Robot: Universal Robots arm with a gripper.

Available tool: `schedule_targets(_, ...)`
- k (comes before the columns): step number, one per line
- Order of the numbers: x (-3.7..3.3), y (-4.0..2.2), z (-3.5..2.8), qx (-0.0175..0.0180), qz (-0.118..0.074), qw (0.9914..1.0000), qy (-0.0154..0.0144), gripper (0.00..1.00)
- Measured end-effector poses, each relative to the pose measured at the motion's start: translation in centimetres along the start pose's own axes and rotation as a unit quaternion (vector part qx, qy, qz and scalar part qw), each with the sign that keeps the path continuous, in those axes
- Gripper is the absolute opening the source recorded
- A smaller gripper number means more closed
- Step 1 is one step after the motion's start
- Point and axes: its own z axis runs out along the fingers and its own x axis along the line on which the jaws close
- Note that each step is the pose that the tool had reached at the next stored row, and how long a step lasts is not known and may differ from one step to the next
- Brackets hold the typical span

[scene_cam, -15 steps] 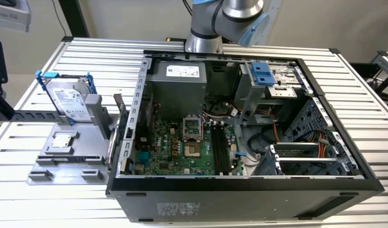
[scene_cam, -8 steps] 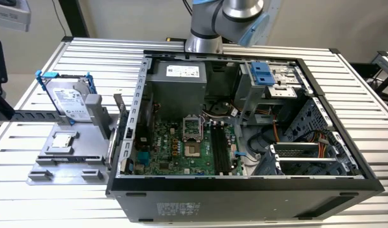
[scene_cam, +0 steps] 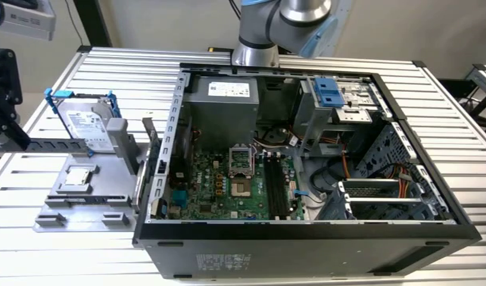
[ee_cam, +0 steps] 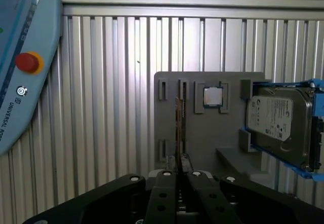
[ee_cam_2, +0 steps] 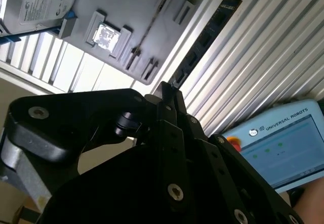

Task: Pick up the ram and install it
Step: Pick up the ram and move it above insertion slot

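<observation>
The ram (ee_cam_2: 207, 36), clamped by one end in the gripper (ee_cam_2: 169, 89) and jutting out beyond its fingertips, could pivot or slip from that small hold.

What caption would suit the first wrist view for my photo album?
Jaws shut on the ram, seen edge-on, with a grey tray holding a chip and hard drive beyond.

Above the memory slots (scene_cam: 276, 187) I see open room for my gripper (ee_cam: 178, 165), clamped on the ram (ee_cam: 177, 127). Cables (scene_cam: 326, 177) and the drive cage (scene_cam: 378, 199) crowd them on the exterior view's right.
</observation>
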Motion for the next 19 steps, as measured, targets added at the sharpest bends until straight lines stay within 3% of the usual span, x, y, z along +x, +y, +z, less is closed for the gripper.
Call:
schedule_targets(10,-0.03,-2.75,-0.01,-0.003,0.0,1.0,0.0,0.0)
schedule_targets(19,-0.16,-5.03,-0.02,-0.0032,0.0,0.99999,0.0,0.0)
